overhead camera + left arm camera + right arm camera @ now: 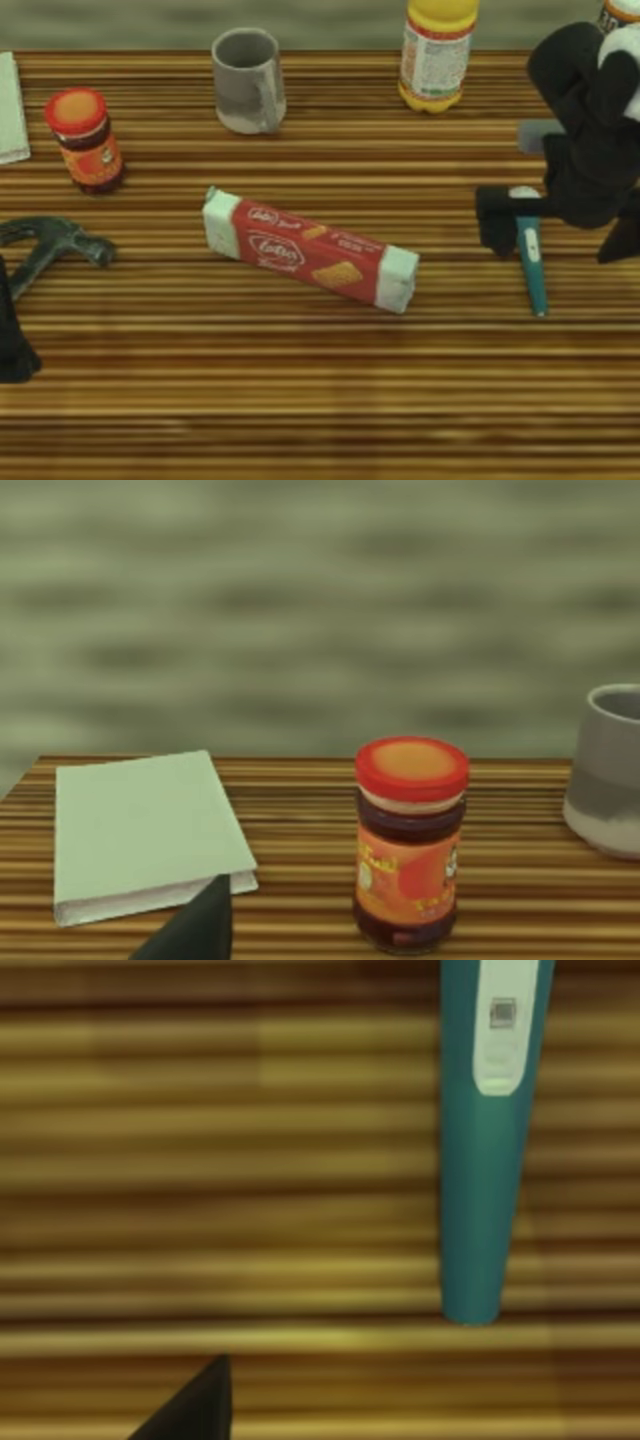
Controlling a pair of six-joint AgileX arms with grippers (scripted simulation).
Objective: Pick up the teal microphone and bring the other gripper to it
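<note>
- At about three o'clock on the striped wooden table (300,400), seen from above, lies the teal microphone (531,262), pale head toward twelve o'clock and tapered handle toward six.
- Over the microphone's head end hangs the right gripper (560,225) on its black arm; one dark finger (495,220) stands just at nine o'clock of the head and the other at the table's right edge, so the fingers are spread wide with the microphone between them, nearer the nine-o'clock finger.
- Whether either finger touches the microphone cannot be told from above.
- From the right wrist, the teal handle with its white strip (505,1020) lies flat on the wood, one dark fingertip (195,1405) showing well apart from it.
- At nine o'clock, low on the table's left edge, sits the left gripper (12,335), idle; whether its fingers are apart or together I cannot tell.
- Near the centre lies a red biscuit pack (310,250), slanted from ten o'clock to four.
- A hammer (50,245) lies at nine o'clock, just beside the left gripper.
- At ten o'clock stands a red-lidded jar (85,140), with a pale book (10,105) at the left edge beyond it.
- A grey cup (248,80) stands at eleven o'clock and a yellow bottle (435,55) at one o'clock.
</note>
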